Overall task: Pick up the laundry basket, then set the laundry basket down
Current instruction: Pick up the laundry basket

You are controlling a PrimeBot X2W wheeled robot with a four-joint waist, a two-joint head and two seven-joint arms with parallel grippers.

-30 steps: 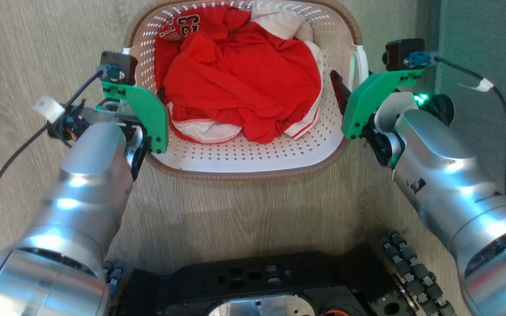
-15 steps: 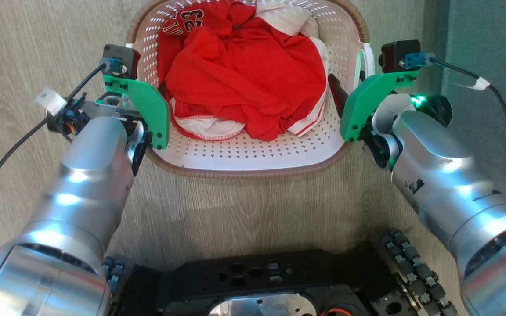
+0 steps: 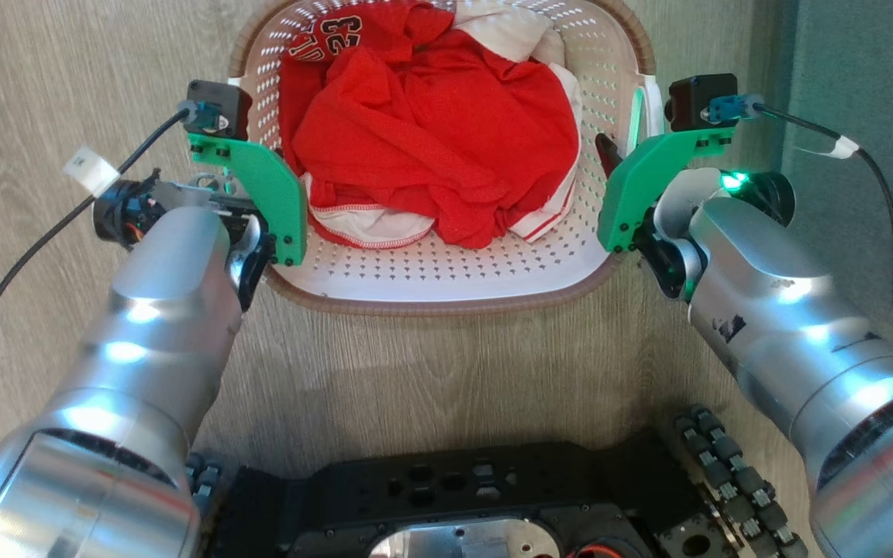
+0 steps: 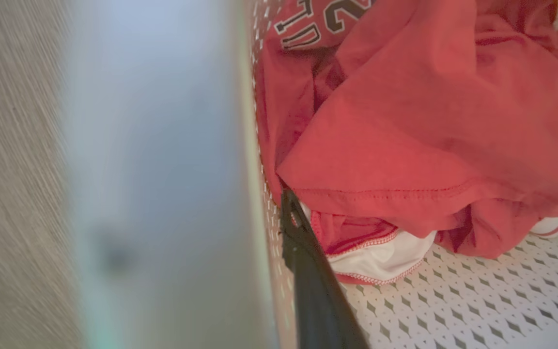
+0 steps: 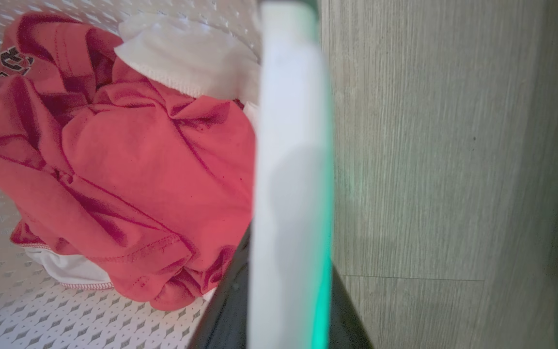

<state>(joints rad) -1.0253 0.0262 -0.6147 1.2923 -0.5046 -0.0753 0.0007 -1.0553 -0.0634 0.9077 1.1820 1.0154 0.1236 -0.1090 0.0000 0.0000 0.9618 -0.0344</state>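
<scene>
The white perforated, brown-rimmed laundry basket (image 3: 446,304) of red clothes (image 3: 431,147) is clamped sidewise by left tool (image 3: 277,177) and right tool (image 3: 622,147).

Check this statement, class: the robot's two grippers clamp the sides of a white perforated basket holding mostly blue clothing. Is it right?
No. The clothing in the laundry basket is mostly red, not blue, as the head view shows. The left gripper and right gripper do clamp its sides.
</scene>
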